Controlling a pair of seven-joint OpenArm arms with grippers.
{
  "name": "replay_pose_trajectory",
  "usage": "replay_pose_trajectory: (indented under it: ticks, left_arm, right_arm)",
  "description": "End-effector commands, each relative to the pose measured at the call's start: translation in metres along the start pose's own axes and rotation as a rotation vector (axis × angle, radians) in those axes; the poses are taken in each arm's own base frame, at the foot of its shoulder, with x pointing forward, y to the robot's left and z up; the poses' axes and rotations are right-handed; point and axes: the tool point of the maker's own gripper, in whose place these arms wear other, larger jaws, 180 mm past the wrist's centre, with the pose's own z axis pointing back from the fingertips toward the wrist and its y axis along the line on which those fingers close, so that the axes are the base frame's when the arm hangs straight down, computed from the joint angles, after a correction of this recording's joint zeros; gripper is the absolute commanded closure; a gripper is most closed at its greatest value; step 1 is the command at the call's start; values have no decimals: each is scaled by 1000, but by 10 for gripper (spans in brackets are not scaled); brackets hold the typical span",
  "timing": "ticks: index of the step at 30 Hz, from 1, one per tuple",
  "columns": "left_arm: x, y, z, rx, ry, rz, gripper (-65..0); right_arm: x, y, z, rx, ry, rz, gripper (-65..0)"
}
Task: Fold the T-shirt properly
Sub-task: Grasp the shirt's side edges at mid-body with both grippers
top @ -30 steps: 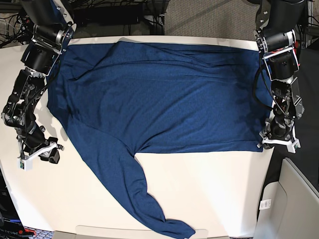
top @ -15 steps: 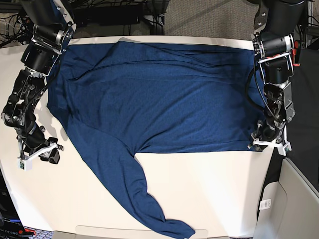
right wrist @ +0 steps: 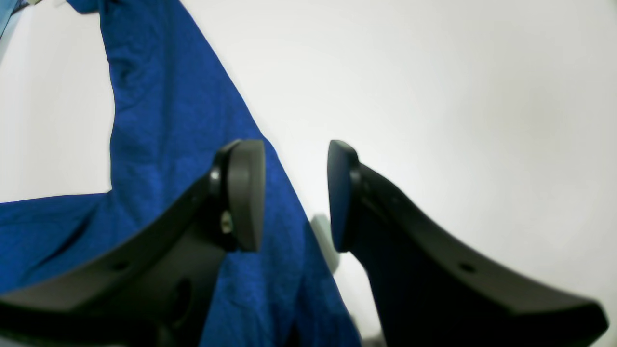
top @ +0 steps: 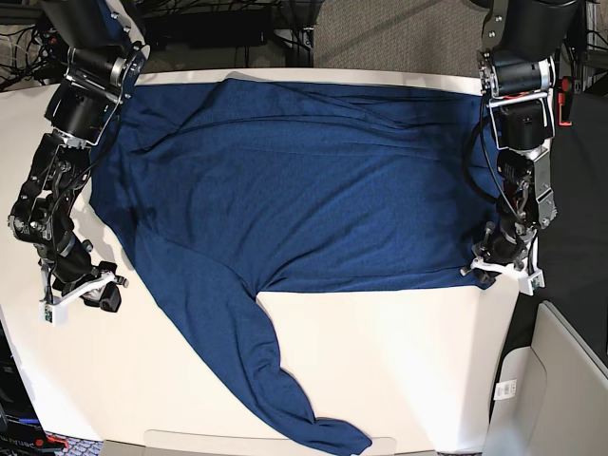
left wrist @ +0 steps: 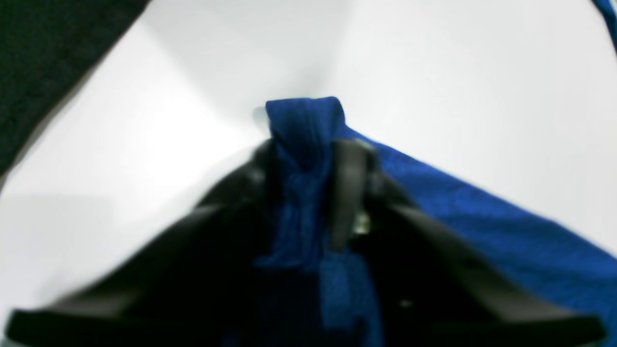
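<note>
The T-shirt [top: 304,190] is dark blue and lies spread flat across the white table [top: 399,351]. One long sleeve [top: 275,380] trails to the front edge. My left gripper [top: 496,269] sits at the shirt's hem corner on the right. In the left wrist view, this gripper [left wrist: 308,188] is shut on a bunched corner of the T-shirt [left wrist: 482,226]. My right gripper [top: 84,293] hovers well above the table beside the shirt's left edge. In the right wrist view, that gripper [right wrist: 295,195] is open, with the T-shirt [right wrist: 159,120] edge lying under its left finger [right wrist: 246,193].
A pale grey bin [top: 560,389] stands off the table's front right corner. Cables and dark equipment [top: 218,28] lie behind the back edge. Bare table top shows in front of the hem and to the left of the sleeve.
My left gripper has slid inward onto the hem corner and closed on the fabric. The right arm has hardly moved and its jaws stay apart.
</note>
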Motion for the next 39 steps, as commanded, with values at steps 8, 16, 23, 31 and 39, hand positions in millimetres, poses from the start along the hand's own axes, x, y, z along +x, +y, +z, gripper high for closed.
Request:
replay_pose_trajectory:
  ticks: [8,16,23,31,39]
  left_arm:
    - [16,-22,15,-58,-26,-77,0]
    - [33,-48,41,-119,-80,-154,0]
    - [41,-57,53,-142,-120,-183,0]
    - [35,-58,61,-148,-128,-199,0]
    - [33,-59,64,-151,-130,-205,0]
  right_arm:
    - [20,-5,-18,-6,0,-24,-224]
    - [21,10,-44,-37,82,36,-329]
    - [3,22,-69,-27,133,56,-329]
    - [-24,40,-85,-2,172,153,-329]
    - [-44,32,-81,-11,202,138,-327]
